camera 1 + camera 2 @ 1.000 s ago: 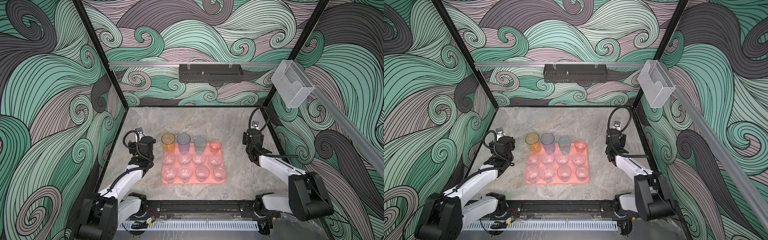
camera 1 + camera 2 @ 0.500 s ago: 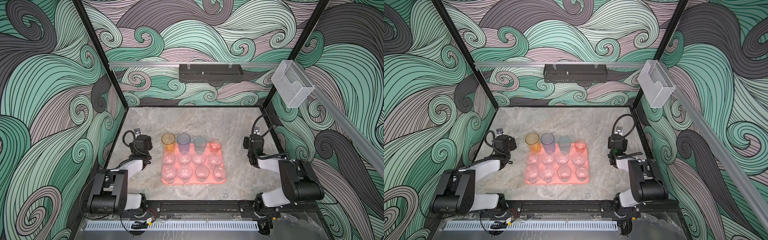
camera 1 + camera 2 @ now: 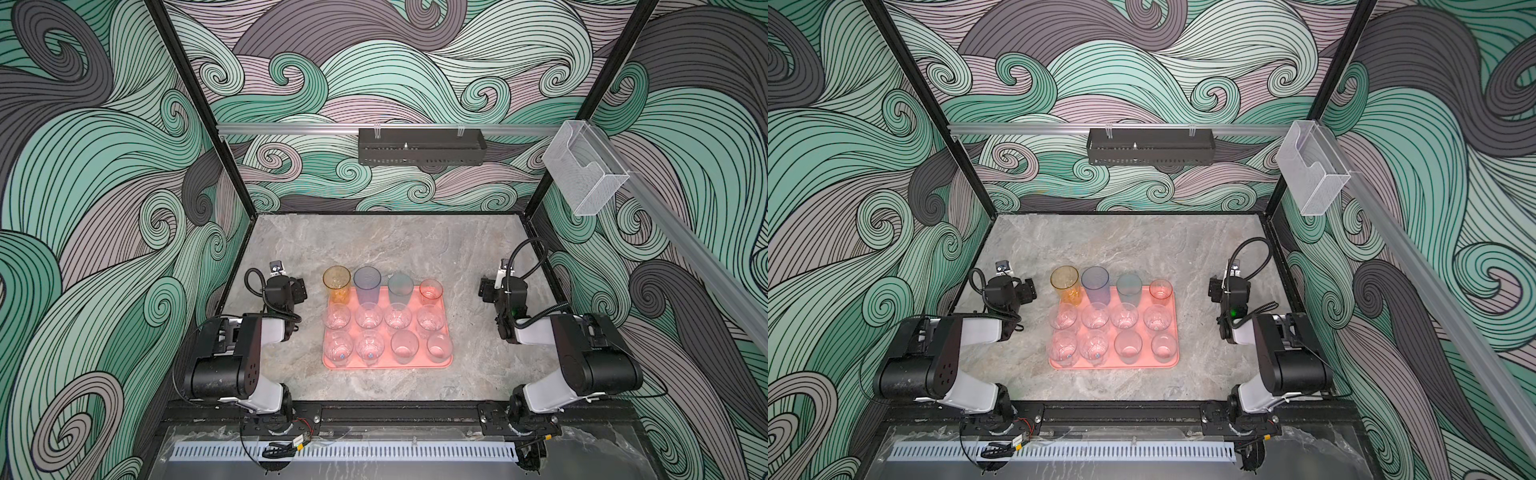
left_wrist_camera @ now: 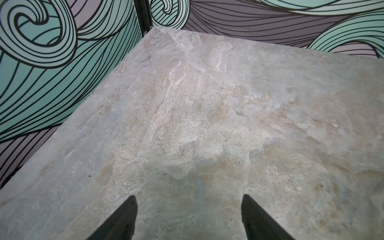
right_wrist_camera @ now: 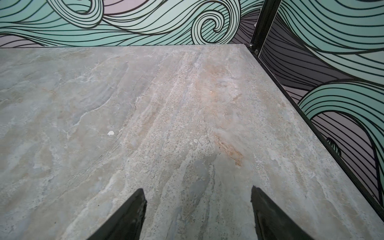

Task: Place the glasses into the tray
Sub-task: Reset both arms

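Observation:
The salmon-pink tray (image 3: 386, 365) (image 3: 1113, 366) lies mid-table in both top views. All the glasses I see stand on it. Along its far edge are a tall amber one (image 3: 336, 284), a blue-violet one (image 3: 367, 284), a teal one (image 3: 400, 289) and a short reddish one (image 3: 431, 291). Several short clear glasses (image 3: 368, 316) fill two nearer rows. My left gripper (image 3: 300, 289) (image 4: 188, 199) hangs open left of the tray, over bare table. My right gripper (image 3: 484, 287) (image 5: 197, 192) is open to the right of the tray, holding nothing.
A black perforated basket (image 3: 422, 146) hangs on the back wall rail. A white wire-mesh box (image 3: 584, 172) is mounted on the right wall. Patterned walls enclose the stone table (image 3: 386, 241) on three sides. Both arm bases sit on the front rail (image 3: 399, 415).
Both arms have shifted, their elbows now farther forward, while the grippers stay beside the tray. The right jaws have spread wider. The glasses have not moved.

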